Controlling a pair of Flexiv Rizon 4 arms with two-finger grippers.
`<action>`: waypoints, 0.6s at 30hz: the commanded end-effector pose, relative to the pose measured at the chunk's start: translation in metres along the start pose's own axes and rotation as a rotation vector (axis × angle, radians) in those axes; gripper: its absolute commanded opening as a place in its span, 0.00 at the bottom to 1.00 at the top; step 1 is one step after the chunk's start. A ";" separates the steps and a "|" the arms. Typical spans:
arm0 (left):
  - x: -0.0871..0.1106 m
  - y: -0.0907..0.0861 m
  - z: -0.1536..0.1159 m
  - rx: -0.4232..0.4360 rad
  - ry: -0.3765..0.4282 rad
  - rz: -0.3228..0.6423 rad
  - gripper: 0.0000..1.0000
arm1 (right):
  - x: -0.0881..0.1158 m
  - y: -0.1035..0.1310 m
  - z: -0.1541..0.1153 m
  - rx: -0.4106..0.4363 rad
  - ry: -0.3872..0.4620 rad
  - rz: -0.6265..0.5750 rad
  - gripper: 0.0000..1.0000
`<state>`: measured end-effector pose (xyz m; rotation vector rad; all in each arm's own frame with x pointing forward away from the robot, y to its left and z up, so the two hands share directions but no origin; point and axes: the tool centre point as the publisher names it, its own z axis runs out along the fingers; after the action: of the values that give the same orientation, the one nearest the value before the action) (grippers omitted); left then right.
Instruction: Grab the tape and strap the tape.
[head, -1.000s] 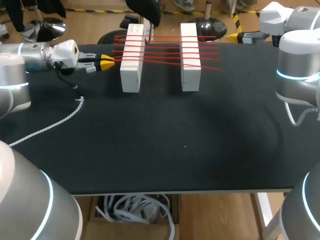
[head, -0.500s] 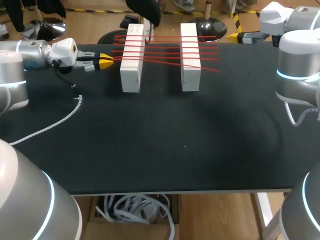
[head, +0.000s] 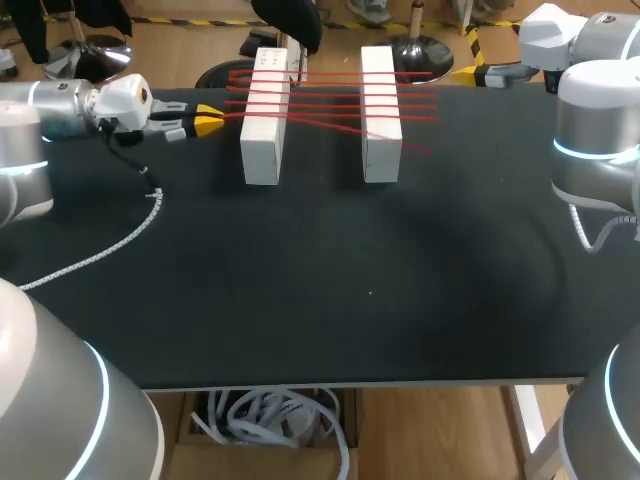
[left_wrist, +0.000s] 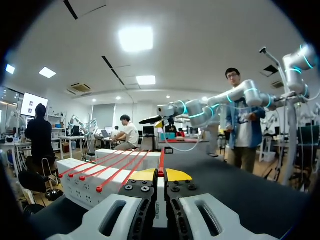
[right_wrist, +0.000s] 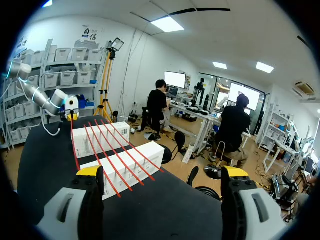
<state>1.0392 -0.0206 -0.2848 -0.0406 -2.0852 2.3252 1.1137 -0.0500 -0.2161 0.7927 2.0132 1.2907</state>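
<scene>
Two white blocks, the left (head: 262, 120) and the right (head: 380, 115), stand side by side at the table's far middle. Several red tape strands (head: 325, 92) run across their tops. My left gripper (head: 207, 123) sits just left of the left block, shut on the end of the nearest strand (head: 320, 122), which slants over both blocks. In the left wrist view the yellow tips (left_wrist: 161, 174) pinch that red strand (left_wrist: 161, 161) beside the block (left_wrist: 95, 182). My right gripper (head: 472, 73) hovers at the far right edge, open and empty (right_wrist: 162, 172), facing the blocks (right_wrist: 125, 165).
A white braided cable (head: 120, 240) trails from my left arm over the black table (head: 350, 280) at the left. The table's near half and right side hold nothing else.
My left gripper has risen a little with the strand. The strand's loose end by the right block slid left. The right arm stayed still.
</scene>
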 end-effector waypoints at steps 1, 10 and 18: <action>0.013 -0.012 0.001 0.018 -0.006 0.000 0.00 | 0.000 0.000 0.000 0.000 0.000 0.000 1.00; 0.039 -0.038 0.015 0.134 -0.035 -0.019 0.00 | 0.000 0.000 0.000 0.000 0.000 0.000 1.00; 0.062 -0.061 0.022 0.228 -0.070 -0.029 0.00 | 0.000 0.000 0.000 0.000 0.000 0.000 1.00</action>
<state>0.9882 -0.0314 -0.2257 -0.0337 -1.7942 2.5169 1.1137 -0.0500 -0.2160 0.7927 2.0131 1.2906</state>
